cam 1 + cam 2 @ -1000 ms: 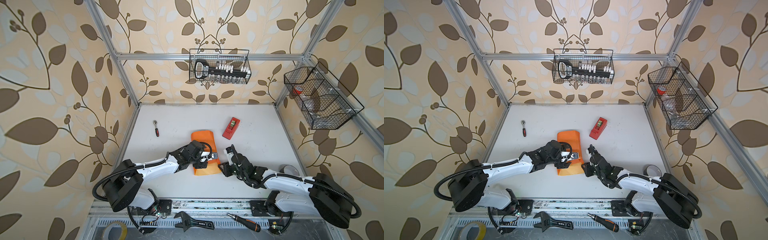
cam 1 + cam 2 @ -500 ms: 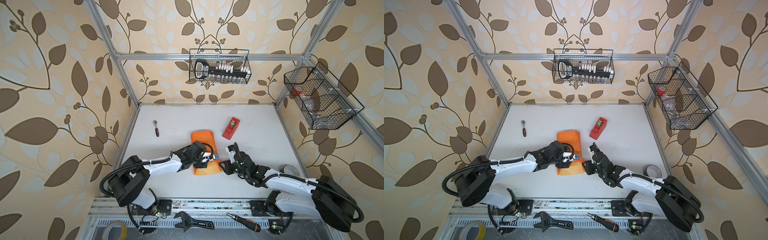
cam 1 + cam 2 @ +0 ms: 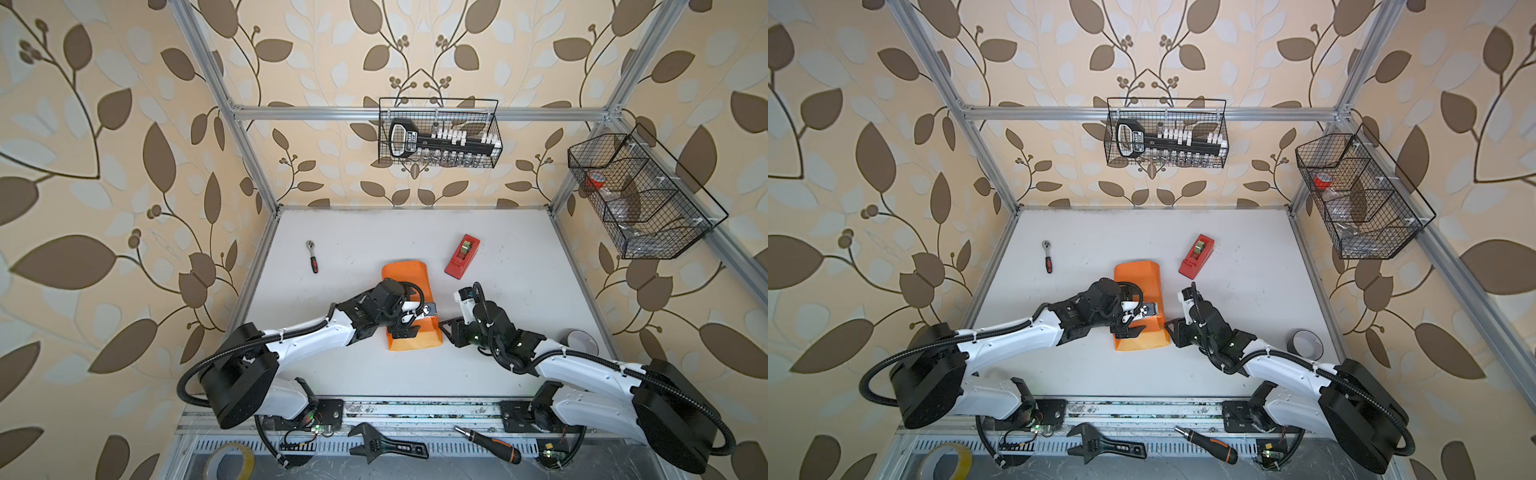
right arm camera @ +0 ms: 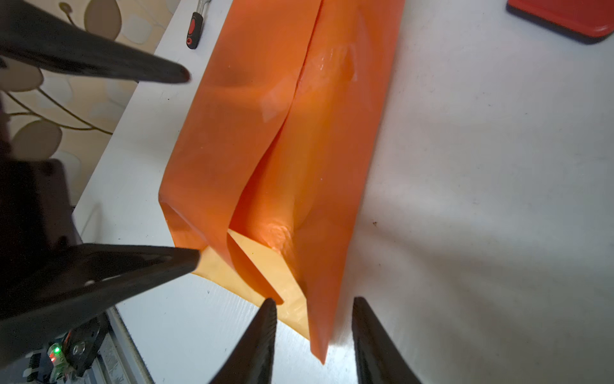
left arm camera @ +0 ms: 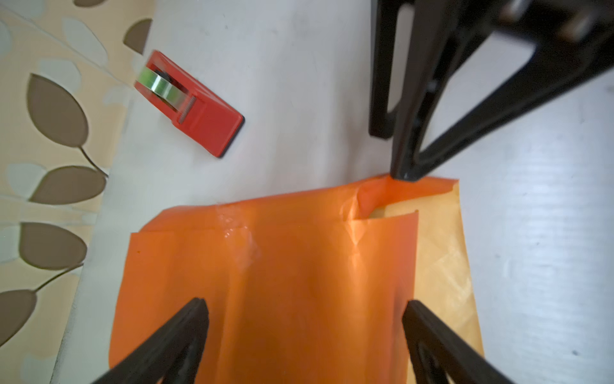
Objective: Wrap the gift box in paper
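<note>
Table [image 3: 353,249], paper [image 3: 405,274] under L tool [image 5: 304,304]

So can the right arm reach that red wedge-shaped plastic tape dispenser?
Probably yes. Only bare white table lies between the right gripper and the red wedge-shaped tape dispenser; its jaws stand open.

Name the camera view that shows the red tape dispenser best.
Left wrist view: the tape dispenser lies whole and large, its roll visible. Both top views show it small; the right wrist view catches only one corner.
</note>
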### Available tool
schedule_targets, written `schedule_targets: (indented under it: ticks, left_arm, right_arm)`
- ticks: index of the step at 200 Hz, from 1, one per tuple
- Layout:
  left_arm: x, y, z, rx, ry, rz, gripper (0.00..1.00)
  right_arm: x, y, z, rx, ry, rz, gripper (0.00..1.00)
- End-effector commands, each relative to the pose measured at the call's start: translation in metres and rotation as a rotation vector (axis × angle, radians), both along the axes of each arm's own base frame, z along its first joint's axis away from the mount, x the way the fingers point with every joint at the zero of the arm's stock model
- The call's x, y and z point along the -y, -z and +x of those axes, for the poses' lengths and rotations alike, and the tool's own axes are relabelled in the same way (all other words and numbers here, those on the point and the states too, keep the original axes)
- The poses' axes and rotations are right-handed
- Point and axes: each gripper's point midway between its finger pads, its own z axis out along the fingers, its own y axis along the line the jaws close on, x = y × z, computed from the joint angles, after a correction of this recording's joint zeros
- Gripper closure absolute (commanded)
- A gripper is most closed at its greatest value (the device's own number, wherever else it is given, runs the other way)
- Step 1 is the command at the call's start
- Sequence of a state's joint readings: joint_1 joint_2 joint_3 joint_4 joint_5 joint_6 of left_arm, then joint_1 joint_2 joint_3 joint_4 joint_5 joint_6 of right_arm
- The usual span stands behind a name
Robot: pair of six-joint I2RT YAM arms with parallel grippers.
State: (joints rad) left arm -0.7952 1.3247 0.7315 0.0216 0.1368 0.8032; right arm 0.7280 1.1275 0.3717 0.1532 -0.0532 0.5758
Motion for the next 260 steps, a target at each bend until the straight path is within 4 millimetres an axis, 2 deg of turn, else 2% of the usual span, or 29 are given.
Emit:
schedule_targets:
  ticks: [1, 32, 64, 140, 213, 216, 219, 260]
  left_arm:
    - [0.006, -0.034, -0.001, 0.029, 0.029, -0.129, 0.06]
    - [-0.002, -0.042, 0.017, 0.019, -0.043, -0.16, 0.09]
    - [-0.01, -0.026, 0.033, -0.013, -0.097, -0.093, 0.11]
    - [-0.016, 0.015, 0.029, -0.086, -0.083, 0.038, 0.09]
    - [-0.015, 0.02, 0.028, -0.092, -0.063, 0.057, 0.09]
    - [-0.015, 0.03, 0.028, -0.113, -0.064, 0.075, 0.09]
    - [-0.014, 0.031, 0.029, -0.115, -0.064, 0.077, 0.09]
    - [-0.015, 0.037, 0.032, -0.114, -0.069, 0.109, 0.1]
  right_arm:
    - [0.004, 0.011, -0.006, -0.023, -0.011, -0.018, 0.6]
    - [0.005, 0.012, -0.007, -0.022, -0.01, -0.018, 0.6]
    - [0.006, 0.013, -0.008, -0.024, -0.01, -0.017, 0.6]
    - [0.008, 0.014, -0.009, -0.023, -0.005, -0.018, 0.6]
    - [0.006, 0.016, -0.007, -0.031, -0.008, -0.019, 0.6]
    - [0.005, 0.016, -0.008, -0.031, -0.011, -0.019, 0.6]
    - [0.005, 0.016, -0.007, -0.031, -0.01, -0.018, 0.6]
    - [0.003, 0.017, -0.006, -0.035, -0.015, -0.017, 0.6]
